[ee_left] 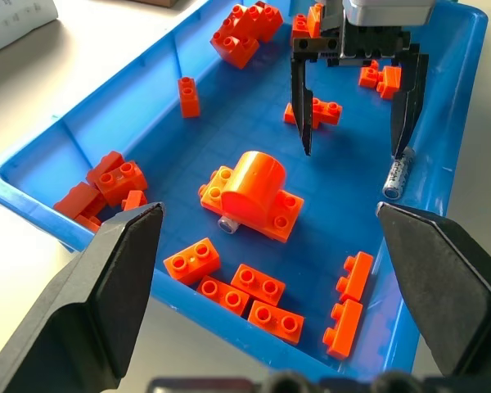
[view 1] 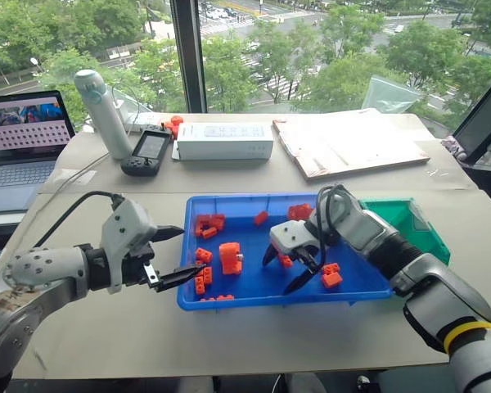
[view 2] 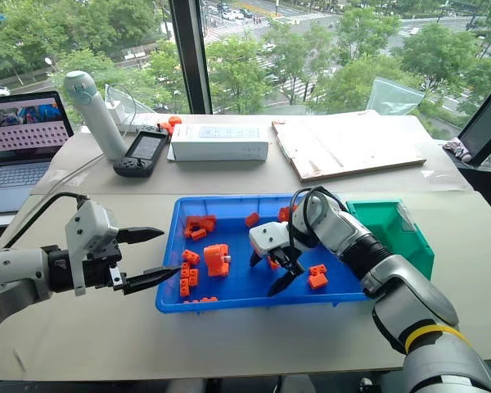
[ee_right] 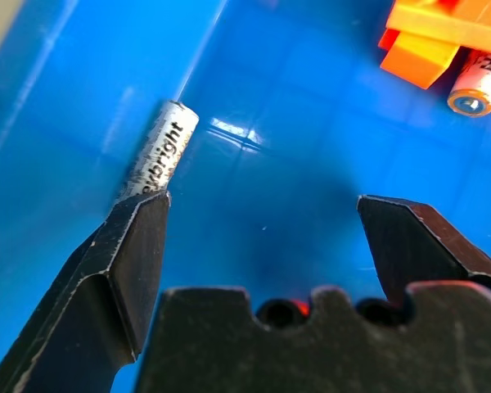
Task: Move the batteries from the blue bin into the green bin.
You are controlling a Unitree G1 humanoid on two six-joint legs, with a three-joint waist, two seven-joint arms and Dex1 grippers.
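The right gripper (ee_left: 356, 123) is held wide apart over a battery (ee_left: 395, 177) in the blue bin (view 1: 229, 206); the left gripper (view 1: 173, 255) is spread apart too.

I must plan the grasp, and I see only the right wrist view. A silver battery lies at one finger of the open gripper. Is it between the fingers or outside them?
Observer: In the left wrist view, the battery lies at one fingertip of the right gripper. It is not centred between the two, and it is close to the wall of the blue bin.
Operator: Where is the green bin?
Observer: The green bin stands beside the blue bin on the robot's right, just past your forearm.
Operator: Is the other arm in my way?
Observer: No. The left gripper is open at the blue bin's left rim and holds nothing.
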